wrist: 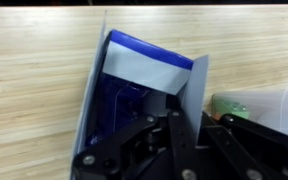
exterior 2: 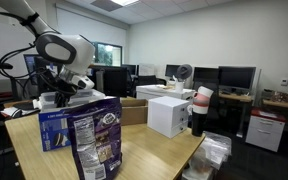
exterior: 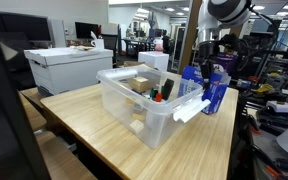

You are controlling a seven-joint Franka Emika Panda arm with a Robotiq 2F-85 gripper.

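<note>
My gripper [wrist: 184, 125] is shut on the upper edge of an open blue cardboard box [wrist: 134, 90] with pale inner flaps; the dark fingers [wrist: 164, 135] pinch the box's thin side. In an exterior view the gripper [exterior: 206, 66] hangs at the far side of the wooden table [exterior: 104, 130], holding the blue box [exterior: 214, 92] upright next to a clear plastic bin [exterior: 144, 105] with several small items inside. In an exterior view the gripper [exterior 2: 72, 88] stands over the blue box [exterior 2: 56, 128]; a purple bag [exterior 2: 96, 140] is nearer the camera.
A white box [exterior: 66, 68] sits at the table's back corner. A white box [exterior 2: 169, 115], a brown carton [exterior 2: 134, 110] and a dark tumbler [exterior 2: 199, 112] stand beyond the blue box and the purple bag. The bin's wall [wrist: 274, 105] lies close beside the gripper. Office desks and monitors lie behind.
</note>
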